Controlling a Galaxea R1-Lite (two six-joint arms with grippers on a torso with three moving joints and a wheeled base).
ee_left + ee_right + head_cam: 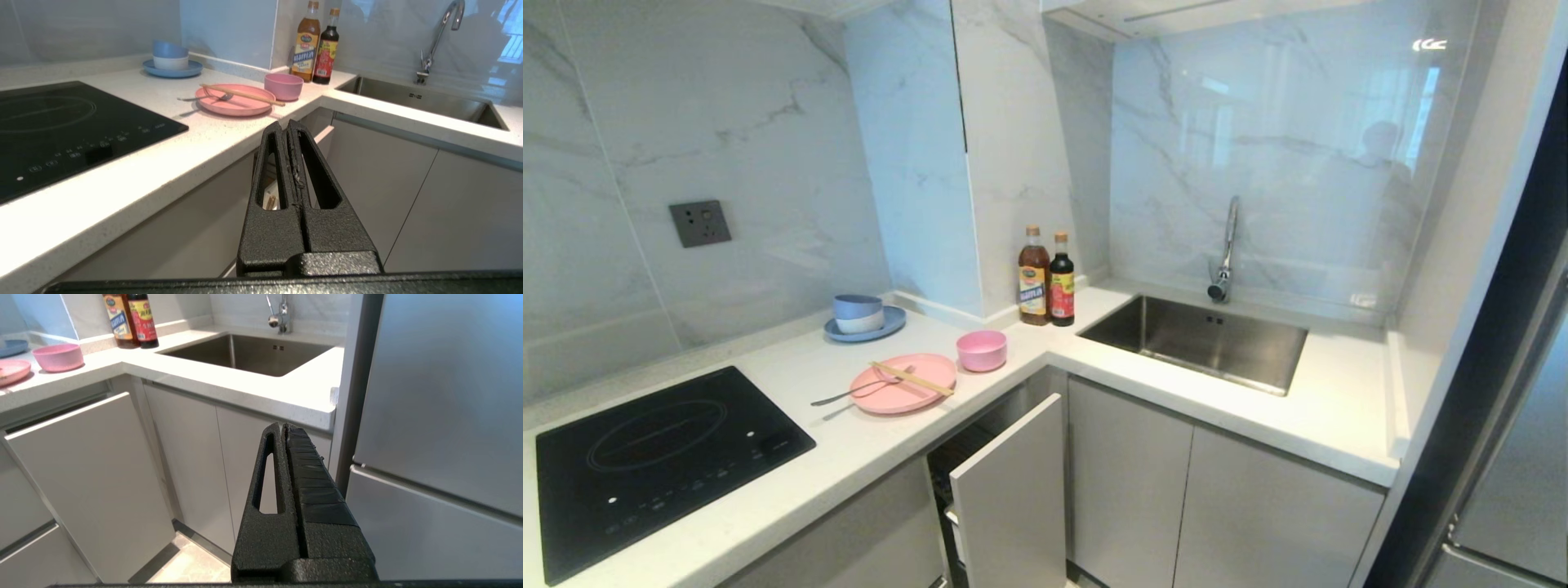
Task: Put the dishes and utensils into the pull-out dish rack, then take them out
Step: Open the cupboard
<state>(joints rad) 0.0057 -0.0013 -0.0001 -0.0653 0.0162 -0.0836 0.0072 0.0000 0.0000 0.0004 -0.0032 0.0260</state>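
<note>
Two fridge doors [441,416], head and right-wrist views only.

Black cooktop [645,457] set in white tabletop [849,457]; blue plate [866,328] behind it; two sauce bottles [1045,278] beside steel sink [1201,339] with faucet [1225,249].

Beside the sink [1201,343]: one pink plate [903,384], one pink bowl [981,350], two bottles [1046,278], one fork [849,394], one pair of chopsticks [912,379].
</note>
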